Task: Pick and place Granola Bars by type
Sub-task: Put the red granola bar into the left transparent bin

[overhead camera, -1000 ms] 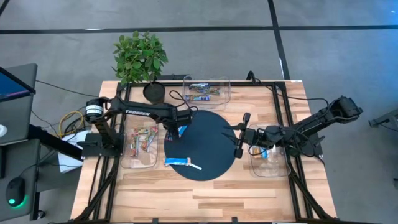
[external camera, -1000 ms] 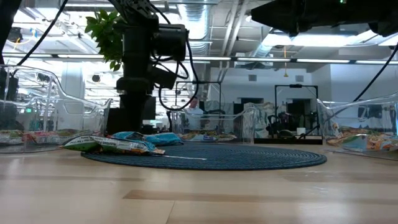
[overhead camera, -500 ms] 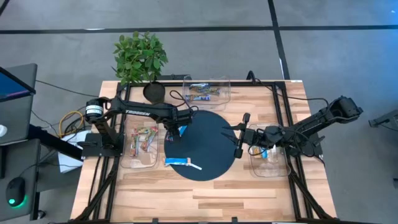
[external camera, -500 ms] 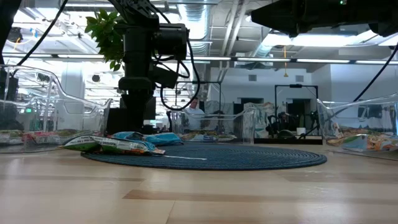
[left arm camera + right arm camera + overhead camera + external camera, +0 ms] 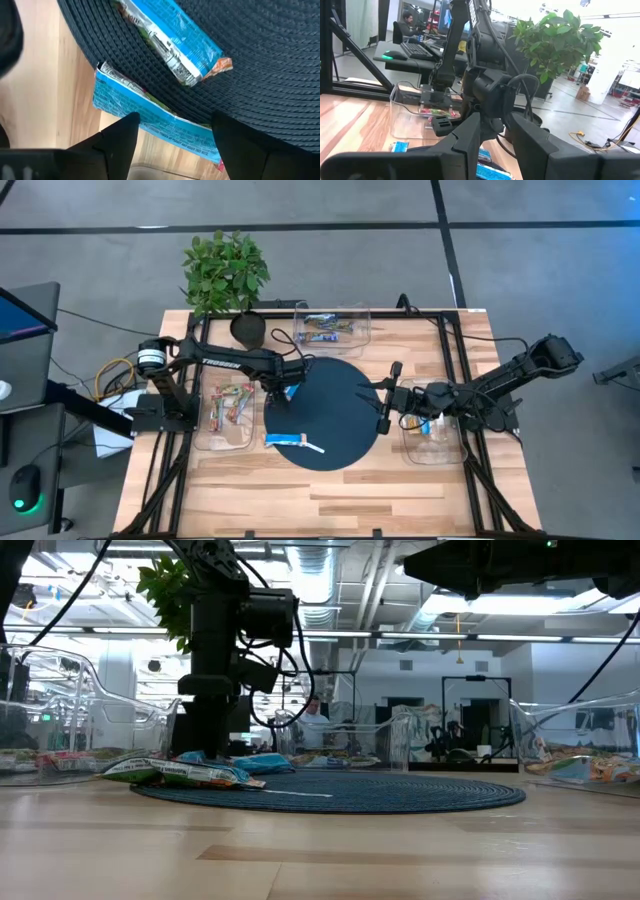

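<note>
A pale wooden bench (image 5: 330,490) carries a round, dark blue woven mat (image 5: 335,415) at its middle; every place below is given from that mat.

The left hand (image 5: 172,132) hangs low over the mat's left edge, its two dark fingers (image 5: 120,137) spread apart and gripping nothing. Between them, in the left wrist view, lie two bright blue-and-white granola bars in glossy wrappers: one blue bar (image 5: 167,40) flat on the mat, and a second blue bar (image 5: 150,117) straddling the mat's rim, half on the bare wood. A third blue-and-white bar (image 5: 283,440) lies on the mat's near-left part, touching a thin white stick (image 5: 312,446).

Left of the mat, a clear plastic tray (image 5: 200,442) holds red-yellow-green multicoloured bars (image 5: 230,402). Behind the mat, a second clear tray (image 5: 362,315) holds darker bars (image 5: 325,330). Right of the mat, a third clear tray (image 5: 432,455) holds what seem to be blue packets, mostly hidden by the right arm.

The right hand (image 5: 388,398) hovers at the mat's right edge, its fingers (image 5: 470,140) a little apart with nothing between them.

A leafy green potted plant (image 5: 225,270) stands behind the mat to the left.
</note>
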Action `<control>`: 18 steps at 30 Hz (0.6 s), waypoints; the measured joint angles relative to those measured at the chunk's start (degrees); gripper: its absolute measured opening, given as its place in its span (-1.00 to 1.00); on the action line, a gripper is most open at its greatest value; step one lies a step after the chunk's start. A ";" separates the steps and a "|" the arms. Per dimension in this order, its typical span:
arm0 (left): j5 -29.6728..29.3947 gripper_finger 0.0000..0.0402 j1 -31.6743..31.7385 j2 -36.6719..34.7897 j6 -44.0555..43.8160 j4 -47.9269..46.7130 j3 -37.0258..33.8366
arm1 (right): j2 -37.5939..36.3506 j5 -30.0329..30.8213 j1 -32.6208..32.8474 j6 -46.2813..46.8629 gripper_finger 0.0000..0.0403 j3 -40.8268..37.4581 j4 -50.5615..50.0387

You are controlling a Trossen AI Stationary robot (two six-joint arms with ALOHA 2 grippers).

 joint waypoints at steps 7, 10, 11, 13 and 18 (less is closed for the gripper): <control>-0.01 0.23 0.00 0.00 -0.32 -0.10 0.00 | 0.00 0.00 0.00 -0.01 -0.49 0.00 0.00; -0.84 0.23 0.00 0.00 -0.90 -0.10 -0.02 | 0.00 0.00 0.00 -0.02 -0.49 0.00 0.01; -1.84 0.23 0.00 0.00 -1.13 -0.10 -0.04 | 0.00 -0.01 0.00 -0.02 -0.49 0.00 0.02; -3.77 0.20 -0.04 0.00 -1.28 -0.10 -0.04 | 0.00 0.00 0.00 -0.02 -0.49 0.00 0.02; -4.44 -0.02 -0.02 0.00 -1.30 -0.10 -0.04 | 0.00 0.00 0.00 -0.04 -0.49 0.00 0.02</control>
